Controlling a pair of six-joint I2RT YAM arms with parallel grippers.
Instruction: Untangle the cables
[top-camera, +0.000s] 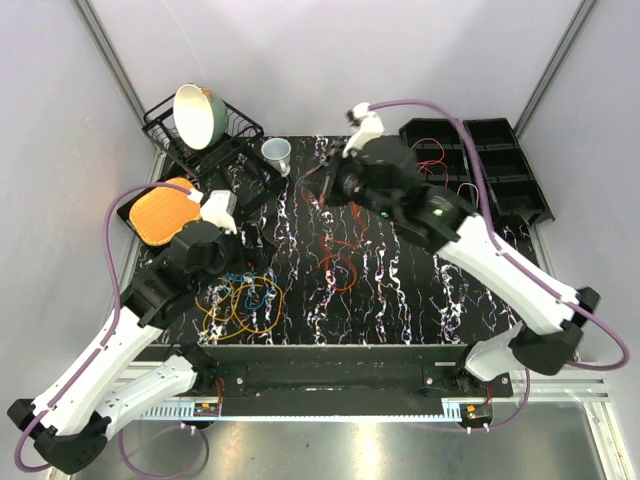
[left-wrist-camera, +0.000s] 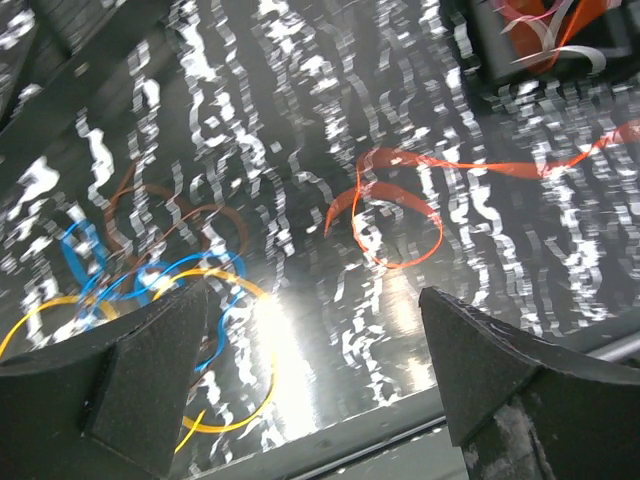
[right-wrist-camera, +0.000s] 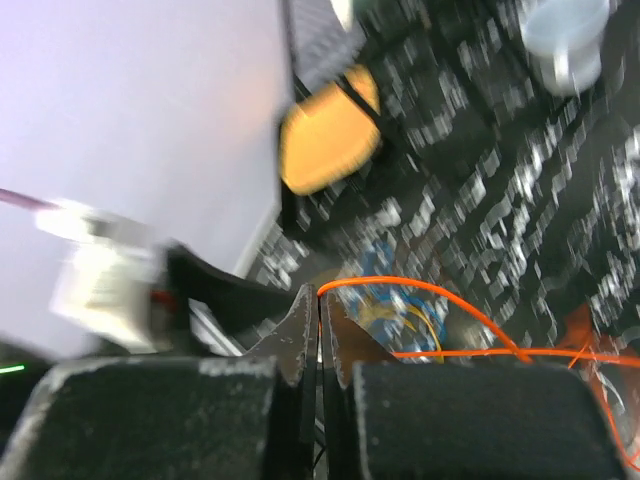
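A tangle of yellow (left-wrist-camera: 240, 400), blue (left-wrist-camera: 100, 272) and brown-orange (left-wrist-camera: 170, 212) cables lies on the black marbled table, at the front left in the top view (top-camera: 240, 300). A bright orange cable (top-camera: 340, 262) loops at the table's middle; it also shows in the left wrist view (left-wrist-camera: 395, 222). My right gripper (top-camera: 322, 187) is raised above the table's far middle. It is shut on this orange cable (right-wrist-camera: 450, 300), pinched at the fingertips (right-wrist-camera: 320, 295). My left gripper (left-wrist-camera: 315, 335) is open and empty, hovering over the back edge of the tangle (top-camera: 248, 262).
A black dish rack (top-camera: 160, 125) holding a bowl (top-camera: 200, 115) stands at the back left, with an orange plate (top-camera: 165, 210) beside it. A white cup (top-camera: 277, 152) is at the back middle. Black bins (top-camera: 505, 165) at the back right hold red wires (top-camera: 435, 155).
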